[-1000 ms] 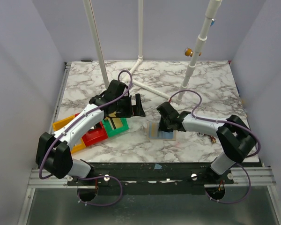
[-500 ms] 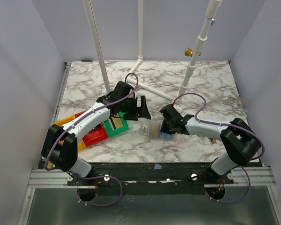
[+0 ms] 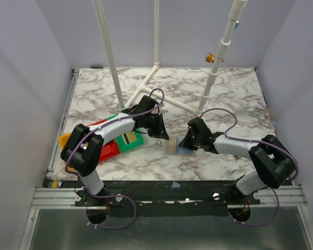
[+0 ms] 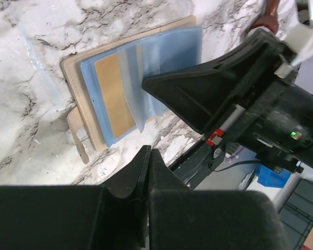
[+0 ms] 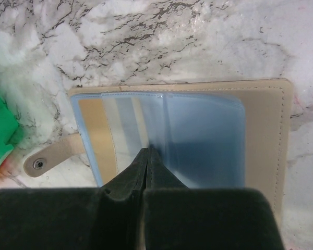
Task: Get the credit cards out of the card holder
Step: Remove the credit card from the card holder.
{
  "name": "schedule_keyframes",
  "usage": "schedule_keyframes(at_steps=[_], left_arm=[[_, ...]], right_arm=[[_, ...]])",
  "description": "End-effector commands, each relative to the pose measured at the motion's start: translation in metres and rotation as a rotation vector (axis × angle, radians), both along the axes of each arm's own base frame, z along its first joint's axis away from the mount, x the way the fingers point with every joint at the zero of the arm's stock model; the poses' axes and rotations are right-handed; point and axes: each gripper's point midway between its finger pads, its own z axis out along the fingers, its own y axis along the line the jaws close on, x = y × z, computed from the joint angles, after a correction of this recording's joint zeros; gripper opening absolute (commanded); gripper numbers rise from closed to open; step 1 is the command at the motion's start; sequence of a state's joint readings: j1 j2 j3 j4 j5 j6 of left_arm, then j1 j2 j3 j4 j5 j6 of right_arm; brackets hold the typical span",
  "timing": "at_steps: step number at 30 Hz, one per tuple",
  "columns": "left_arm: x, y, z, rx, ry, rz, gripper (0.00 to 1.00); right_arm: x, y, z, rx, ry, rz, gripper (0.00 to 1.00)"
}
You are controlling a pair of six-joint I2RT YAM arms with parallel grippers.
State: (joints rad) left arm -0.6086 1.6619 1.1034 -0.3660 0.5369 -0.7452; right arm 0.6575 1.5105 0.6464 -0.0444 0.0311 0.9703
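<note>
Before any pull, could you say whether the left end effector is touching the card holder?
Apart: left wrist view shows marble between the left end effector and card holder.

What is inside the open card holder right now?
Pale blue plastic sleeves, one showing a tan panel. The shut right tool covers their lower middle, hiding what lies beneath.
</note>
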Motion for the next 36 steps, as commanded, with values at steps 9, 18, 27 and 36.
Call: schedule_keyframes(at_steps=[9, 18, 27, 36], left_arm=[[-0.003, -0.026, -0.041, 0.041, 0.055, -0.056, 0.00], [-0.007, -0.026, -0.066, 0.119, 0.069, -0.063, 0.00], [-0.012, -0.037, -0.074, 0.116, 0.089, -0.089, 0.00], [-0.010, -0.049, -0.073, 0.114, 0.088, -0.102, 0.00]], right_arm=[[-0.028, -0.021, -0.028, -0.042, 0.096, -0.009, 0.01], [-0.029, -0.023, -0.025, -0.036, 0.090, -0.014, 0.01], [-0.028, -0.024, -0.020, -0.034, 0.082, -0.011, 0.01], [-0.018, -0.018, 0.003, -0.032, 0.041, 0.016, 0.01]])
